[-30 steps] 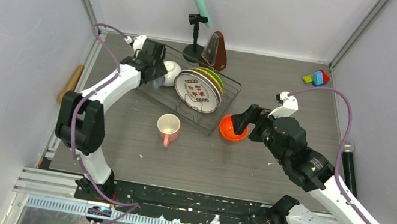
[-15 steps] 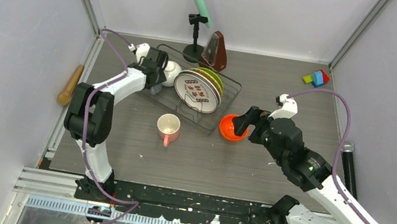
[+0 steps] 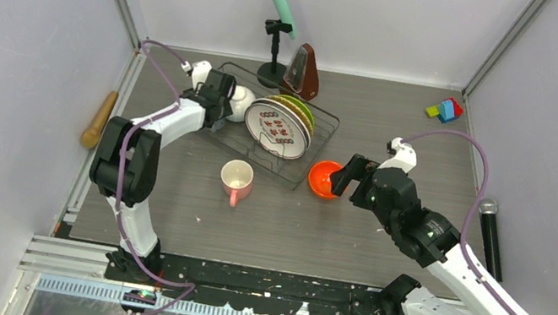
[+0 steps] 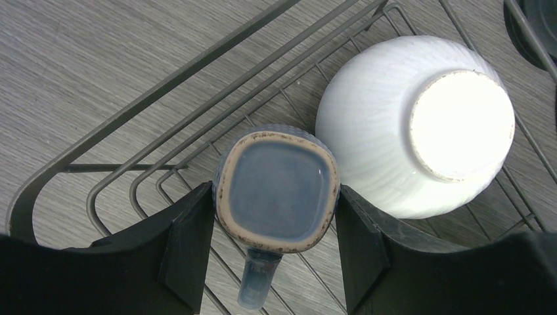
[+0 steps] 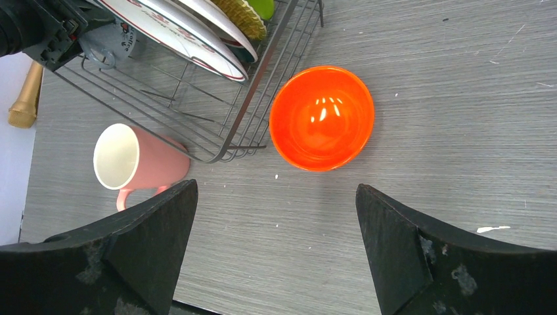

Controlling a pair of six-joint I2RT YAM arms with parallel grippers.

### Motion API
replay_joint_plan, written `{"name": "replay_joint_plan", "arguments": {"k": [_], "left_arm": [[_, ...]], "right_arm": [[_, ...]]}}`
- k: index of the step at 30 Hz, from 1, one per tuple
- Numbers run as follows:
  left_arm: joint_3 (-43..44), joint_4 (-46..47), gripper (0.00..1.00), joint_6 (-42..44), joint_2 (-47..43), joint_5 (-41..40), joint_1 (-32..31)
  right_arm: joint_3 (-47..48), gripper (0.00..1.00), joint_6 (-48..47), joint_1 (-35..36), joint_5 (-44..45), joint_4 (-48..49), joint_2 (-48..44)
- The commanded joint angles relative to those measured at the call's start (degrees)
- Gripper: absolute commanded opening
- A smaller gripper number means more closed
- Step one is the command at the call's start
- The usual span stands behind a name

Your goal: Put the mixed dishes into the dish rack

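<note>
Currently the left gripper point(image 4: 276, 203) is inside the dish rack point(image 3: 238, 137). Its fingers are pressed against both sides of the small grey-blue mug point(image 4: 276, 187). That mug sits at the rack's left end, handle pointing back toward the wrist, just beside the upturned white bowl point(image 4: 410, 125). Four plates point(image 3: 283, 124) stand on edge in the slots.

Outstanding items are the orange bowl point(image 5: 322, 118) and the pink mug point(image 5: 141, 161), both on the table point(image 5: 460, 98) outside the rack.

The right gripper point(image 5: 276, 190) hangs above the orange bowl, fingers wide apart and holding nothing. The bowl stands upright just beside the rack's near right corner, ahead of those fingers and roughly centred between them. Being round, it offers no preferred axis. Judgement: the right arm is the nearer, and a grip across the rim is called for.
</note>
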Motion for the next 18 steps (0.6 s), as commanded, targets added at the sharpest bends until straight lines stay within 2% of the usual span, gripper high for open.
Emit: {"name": "replay_joint_plan", "arguments": {"k": [1, 11, 18], "left_arm": [[-0.2, 2.1, 0.00, -2.7, -6.6, 0.6, -0.1], [4.0, -1.8, 0.00, -0.1, -14.4, 6.5, -0.8], [0.5, 1.3, 0.00, 8.5, -23.9, 17.6, -1.6]], "right_arm": [[0.5, 0.96, 0.8, -0.4, 1.2, 1.7, 0.1], [1.2, 0.96, 2.3, -2.0, -0.3, 0.3, 3.5], [1.5, 0.95, 0.3, -2.6, -2.8, 1.2, 2.9]]}}
